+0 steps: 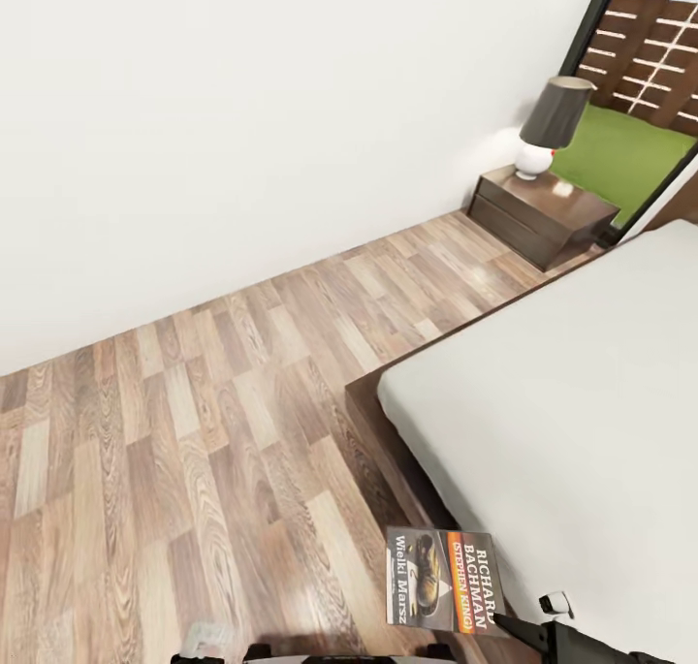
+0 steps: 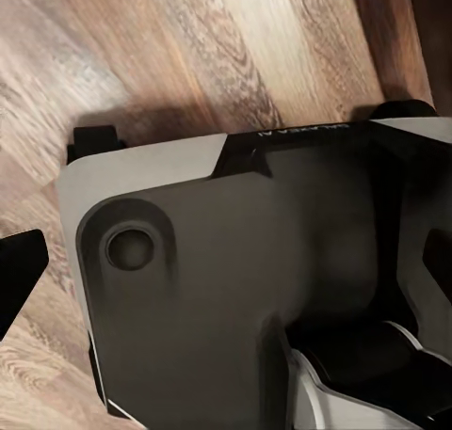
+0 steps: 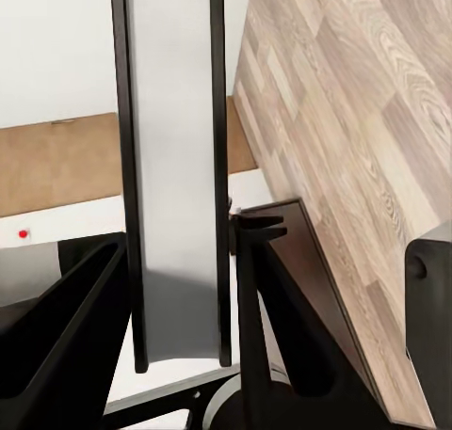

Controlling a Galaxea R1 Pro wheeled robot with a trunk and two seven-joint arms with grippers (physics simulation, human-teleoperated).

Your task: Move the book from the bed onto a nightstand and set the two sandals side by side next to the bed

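The book [image 1: 444, 581], dark-covered with orange and white lettering, hangs low over the floor just off the bed's corner. My right gripper [image 3: 184, 242] is shut on it; in the right wrist view the book [image 3: 174, 167] stands edge-on between the two dark fingers. The bed [image 1: 582, 402] with its pale mattress lies to the right. A nightstand [image 1: 543, 208] stands in the far corner beside the bed. My left gripper [image 2: 226, 279] is open over my own base, with nothing in it. The sandals are out of view.
A lamp [image 1: 553, 121] with a dark shade and white base stands on the nightstand's far end. A white wall runs along the left, with the window and fence [image 1: 650, 44] behind the nightstand. Wood-plank floor [image 1: 242, 402] stretches between wall and bed.
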